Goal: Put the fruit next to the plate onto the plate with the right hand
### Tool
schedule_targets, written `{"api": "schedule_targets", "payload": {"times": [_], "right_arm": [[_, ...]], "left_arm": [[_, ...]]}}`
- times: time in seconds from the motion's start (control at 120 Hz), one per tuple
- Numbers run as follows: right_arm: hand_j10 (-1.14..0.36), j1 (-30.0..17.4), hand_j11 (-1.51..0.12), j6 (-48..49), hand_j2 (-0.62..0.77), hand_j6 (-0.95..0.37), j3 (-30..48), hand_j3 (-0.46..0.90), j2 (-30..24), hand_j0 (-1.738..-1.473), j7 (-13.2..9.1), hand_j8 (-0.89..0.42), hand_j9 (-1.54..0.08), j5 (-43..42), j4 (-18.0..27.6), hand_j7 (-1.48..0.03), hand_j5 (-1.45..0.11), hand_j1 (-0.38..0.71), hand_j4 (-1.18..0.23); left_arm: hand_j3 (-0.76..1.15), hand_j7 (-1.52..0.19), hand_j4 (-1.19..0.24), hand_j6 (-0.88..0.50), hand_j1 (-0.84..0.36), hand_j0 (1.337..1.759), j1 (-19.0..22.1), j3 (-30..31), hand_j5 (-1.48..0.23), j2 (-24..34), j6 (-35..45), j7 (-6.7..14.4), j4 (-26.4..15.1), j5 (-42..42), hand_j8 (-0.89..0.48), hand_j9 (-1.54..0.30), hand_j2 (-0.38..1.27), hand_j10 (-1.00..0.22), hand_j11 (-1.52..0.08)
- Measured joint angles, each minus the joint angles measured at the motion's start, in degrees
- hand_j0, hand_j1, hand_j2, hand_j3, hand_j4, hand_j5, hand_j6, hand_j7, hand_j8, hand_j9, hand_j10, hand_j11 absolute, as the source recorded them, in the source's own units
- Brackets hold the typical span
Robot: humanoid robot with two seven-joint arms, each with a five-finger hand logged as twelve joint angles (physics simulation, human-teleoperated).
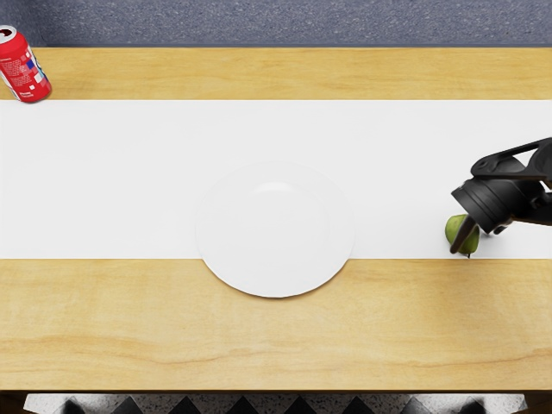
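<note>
Fruit [454,229], small and green, lies half hidden beneath the right hand [500,200]; whether it grips is unclear. White plate [259,254] sits well apart, red soda can [23,65] far left.

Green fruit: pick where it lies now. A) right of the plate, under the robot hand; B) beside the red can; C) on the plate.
A: the green fruit lies on the white strip right of the plate, partly covered by the right robot hand.
</note>
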Motion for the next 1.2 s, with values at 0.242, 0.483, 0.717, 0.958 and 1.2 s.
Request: {"api": "schedule_targets", "payload": {"times": [0.242, 0.483, 0.717, 0.958, 1.2], "right_arm": [[-0.47, -0.8, -0.61, 0.0, -0.09, -0.47, 2.6, 0.0, -0.3, -1.658, 0.0, -0.42, -0.61, 0.0, 0.1, -0.61, -0.6, 0.21, -0.47], [-0.53, -2.2, -0.99, 0.0, 0.35, -0.57, 5.5, 0.0, -1.9, -1.652, -0.1, -0.41, -0.98, 0.0, 0.2, -0.97, -0.98, 0.25, -0.75], [-0.49, -8.3, -1.13, 2.8, 0.47, -0.5, 22.6, 0.0, -13.5, -1.654, -0.1, -0.36, -1.14, -0.2, -1.6, -1.08, -1.15, 0.27, -0.8], [-0.46, -18.1, -1.19, 19.5, 0.39, -0.5, 49.0, 0.0, -11.3, -1.655, -0.1, -0.33, -1.21, -2.0, -3.8, -1.12, -1.22, 0.23, -0.81], [-0.46, -20.0, -1.21, 22.8, 0.4, -0.49, 57.4, 0.0, 1.8, -1.656, 0.0, -0.3, -1.24, -3.8, -7.9, -1.13, -1.27, 0.25, -0.81]], "left_arm": [[0.0, 0.0, 0.0, 0.0, 0.35, 1.658, 0.0, 0.0, 0.0, 0.0, 0.0, 0.0, 0.0, 0.0, 0.0, 0.0, 0.0, 0.0, 0.0], [0.0, 0.0, 0.0, 0.0, 0.35, 1.658, 0.0, 0.0, 0.0, 0.0, 0.0, 0.0, 0.0, 0.0, 0.0, 0.0, 0.0, 0.0, 0.0], [0.0, 0.0, 0.0, 0.0, 0.35, 1.658, 0.0, 0.0, 0.0, 0.0, 0.0, 0.0, 0.0, 0.0, 0.0, 0.0, 0.0, 0.0, 0.0], [0.0, 0.0, 0.0, 0.0, 0.35, 1.658, 0.0, 0.0, 0.0, 0.0, 0.0, 0.0, 0.0, 0.0, 0.0, 0.0, 0.0, 0.0, 0.0], [0.0, 0.0, 0.0, 0.0, 0.35, 1.658, 0.0, 0.0, 0.0, 0.0, 0.0, 0.0, 0.0, 0.0, 0.0, 0.0, 0.0, 0.0, 0.0]]}}
